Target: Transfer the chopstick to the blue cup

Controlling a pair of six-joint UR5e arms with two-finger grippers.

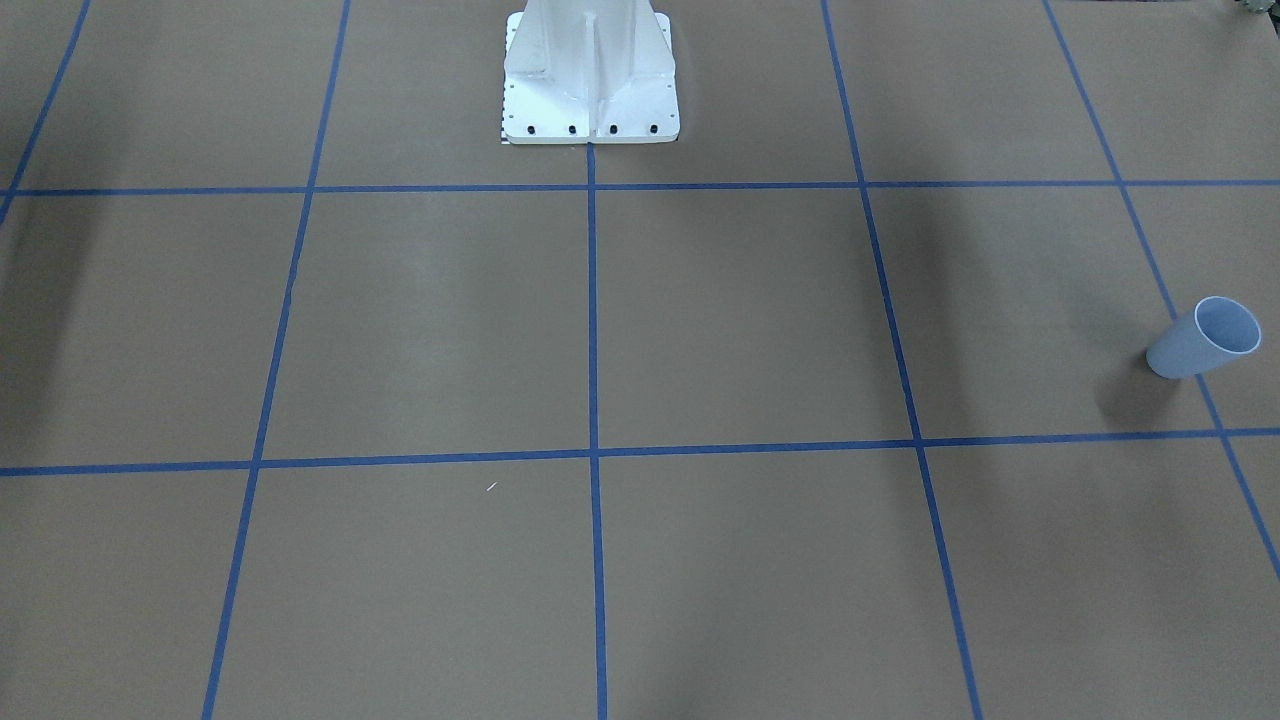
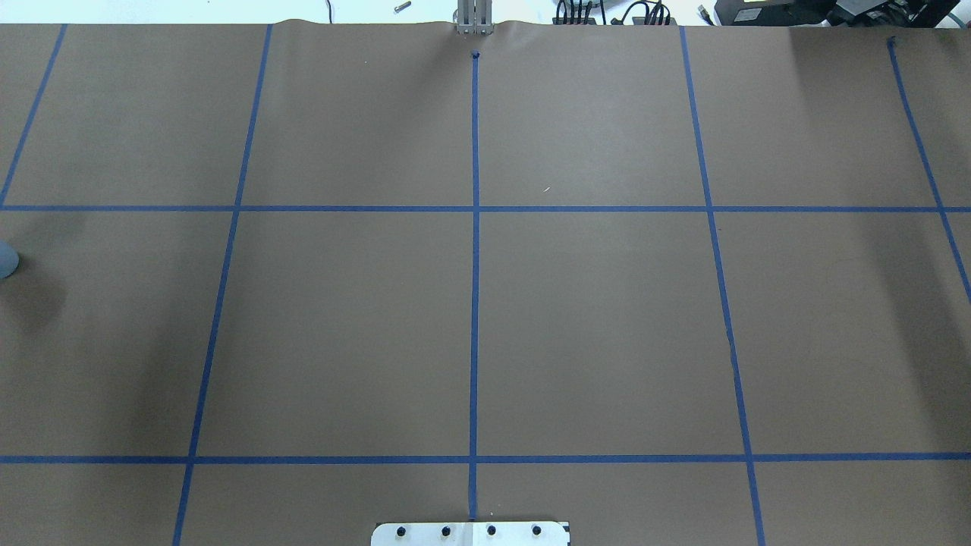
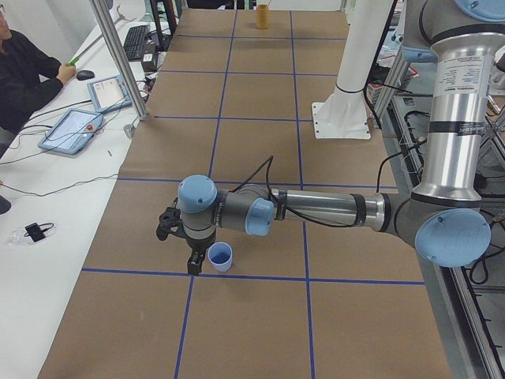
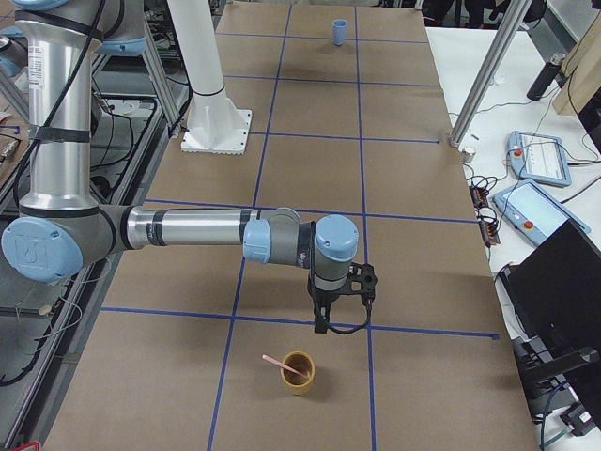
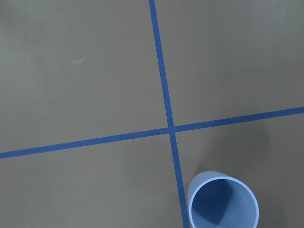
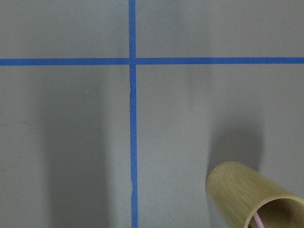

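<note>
Table [image 1: 750, 320]: brown paper with a blue tape grid.

Left arm [image 3: 323, 209] stretches across the lower centre of the left side view. Right arm [image 4: 188, 228] does likewise in the right side view.

Left gripper [image 3: 192, 264] points down. Right gripper [image 4: 324, 319] hangs just up-right of the bamboo cup [image 4: 299, 372] in frame. Cannot tell for either whether the fingers are spread.

Blue cup [image 3: 220, 257] stands upright just right of the left gripper, possibly touching.

Chopstick [image 4: 279, 365] leans in the bamboo cup, its end poking out upper left.
</note>
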